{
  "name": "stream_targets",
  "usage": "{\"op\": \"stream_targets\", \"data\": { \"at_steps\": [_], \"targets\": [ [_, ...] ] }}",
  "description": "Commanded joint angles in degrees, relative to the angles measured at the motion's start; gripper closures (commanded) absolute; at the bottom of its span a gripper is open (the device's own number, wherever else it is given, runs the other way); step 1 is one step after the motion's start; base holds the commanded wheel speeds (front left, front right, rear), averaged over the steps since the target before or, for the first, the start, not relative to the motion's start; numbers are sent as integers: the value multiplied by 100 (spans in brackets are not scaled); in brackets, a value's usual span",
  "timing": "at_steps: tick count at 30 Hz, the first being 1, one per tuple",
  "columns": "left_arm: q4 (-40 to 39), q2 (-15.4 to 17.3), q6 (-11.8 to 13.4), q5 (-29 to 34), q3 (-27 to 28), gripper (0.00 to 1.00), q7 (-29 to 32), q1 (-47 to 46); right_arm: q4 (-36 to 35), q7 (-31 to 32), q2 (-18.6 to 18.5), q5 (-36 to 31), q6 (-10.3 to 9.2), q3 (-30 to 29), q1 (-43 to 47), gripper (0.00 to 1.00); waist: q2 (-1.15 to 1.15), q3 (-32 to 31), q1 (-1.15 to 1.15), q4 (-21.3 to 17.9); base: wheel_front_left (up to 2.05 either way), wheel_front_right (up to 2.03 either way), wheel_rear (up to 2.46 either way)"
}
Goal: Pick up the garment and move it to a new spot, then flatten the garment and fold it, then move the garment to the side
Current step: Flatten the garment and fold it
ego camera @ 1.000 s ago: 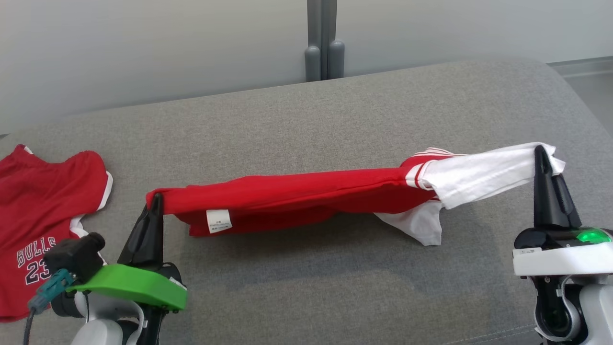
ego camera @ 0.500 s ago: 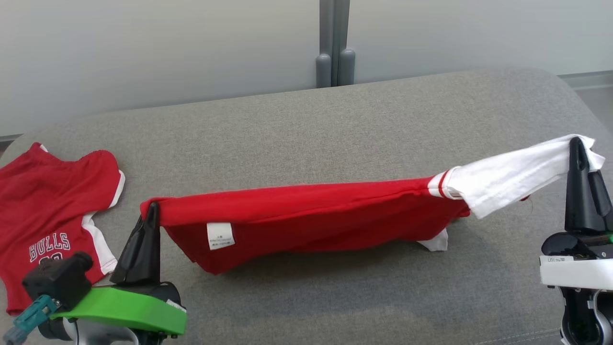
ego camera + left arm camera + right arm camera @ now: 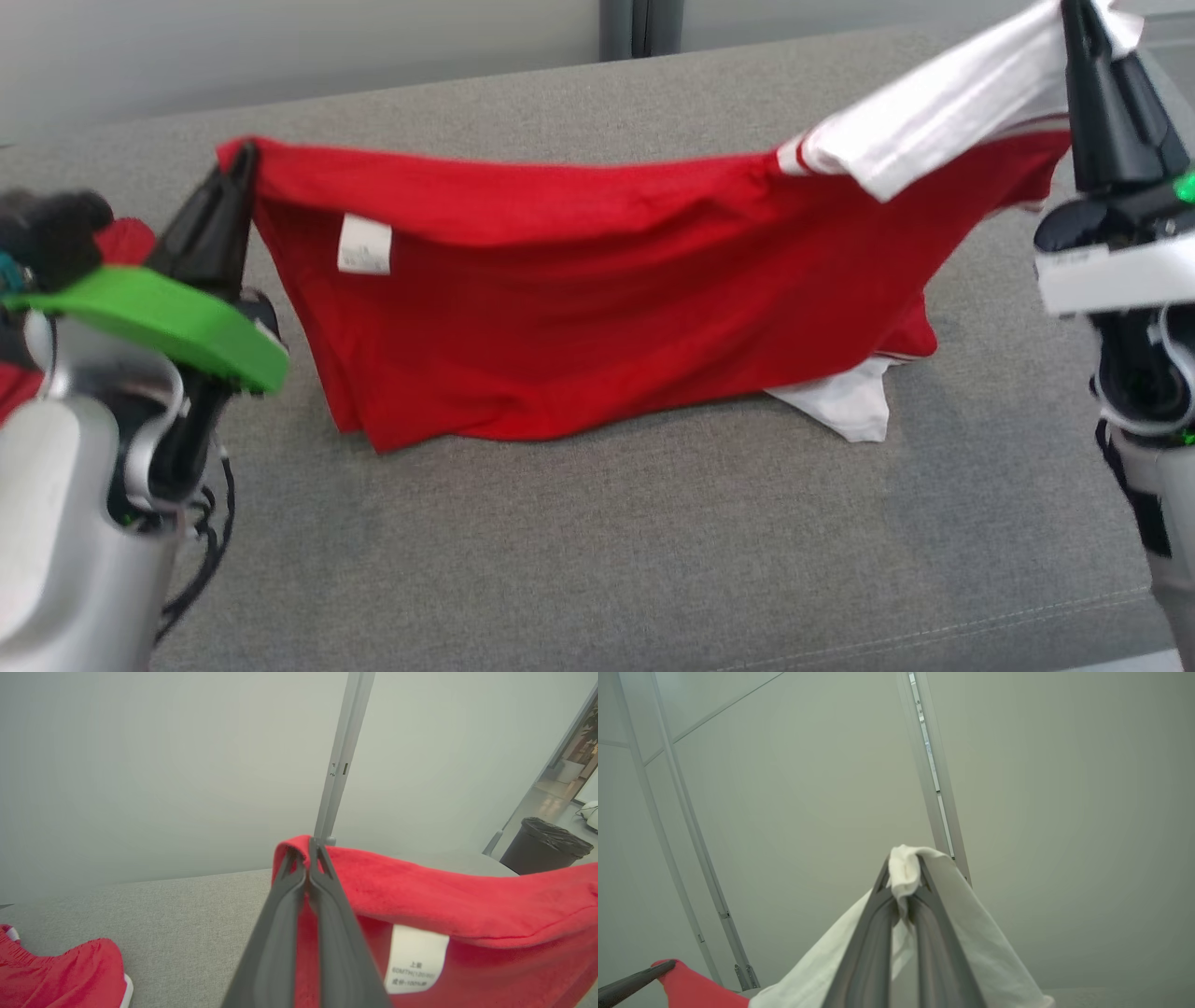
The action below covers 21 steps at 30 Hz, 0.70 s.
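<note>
The grey fabric cushion [image 3: 607,560] spreads across the head view, and above its far half hangs the garment [image 3: 579,308], a red shirt with white sleeves, stretched wide between the two arms. And look at that drape: the top edge sags a little in the middle, while the lower hem and one white sleeve [image 3: 850,406] touch the cushion near its centre. Over at the cushion's left edge a second red jersey [image 3: 60,975] lies flat, well apart from the lifted one. The left end effector [image 3: 245,154] pinches the red corner at the shirt's left end, fingers pressed tight together with the cloth folded over their tips, clear as day in the left wrist view. The right end effector [image 3: 1074,19] rides higher, near the cushion's far right corner, clamped on a bunched wad of the other white sleeve. A small white label [image 3: 364,245] hangs on the red cloth, just beside the left grip.
</note>
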Motion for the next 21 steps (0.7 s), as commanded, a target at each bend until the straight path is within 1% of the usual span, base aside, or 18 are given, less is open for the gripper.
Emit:
{"op": "stream_targets", "data": {
  "at_steps": [1,3,6,9,10,12,14,17,19,21],
  "targets": [
    [72,40,-48,37,-1,100,24,-279,70,23,-72,37,2,30,-207,100,0,728,0,-99,0,0,0],
    [444,118,-204,146,-77,100,200,-1072,374,141,-242,204,2,209,-940,100,0,1102,0,-97,0,0,0],
    [1030,113,-385,312,-225,100,406,-2299,908,374,-488,356,2,454,-2045,100,0,1642,0,-41,0,0,0],
    [1699,20,-535,409,-319,100,488,-3570,1495,579,-640,456,2,681,-3275,100,0,2137,0,9,0,0,0],
    [1937,-2,-571,448,-350,100,496,-3992,1699,618,-615,547,2,701,-3706,100,0,2287,0,18,0,0,0],
    [2415,-155,-637,338,-282,100,406,-4767,2148,613,-603,565,2,775,-4555,100,0,2519,0,11,0,0,0],
    [2905,-104,-689,525,-359,100,229,-5503,2659,543,-507,673,3,792,-5355,100,0,2679,0,10,0,0,0],
    [3633,-219,-732,604,-362,100,-199,-6380,3401,239,-432,677,2,816,-6507,100,0,2767,0,21,0,0,0],
    [4054,-333,-748,575,-337,100,-509,-6823,3790,-34,-407,582,2,959,-7046,100,0,2748,0,47,0,0,0],
    [4456,-394,-764,495,-329,100,-712,-7091,4067,-321,-395,575,2,1159,-7358,100,0,2689,0,70,0,0,0]
  ]
}}
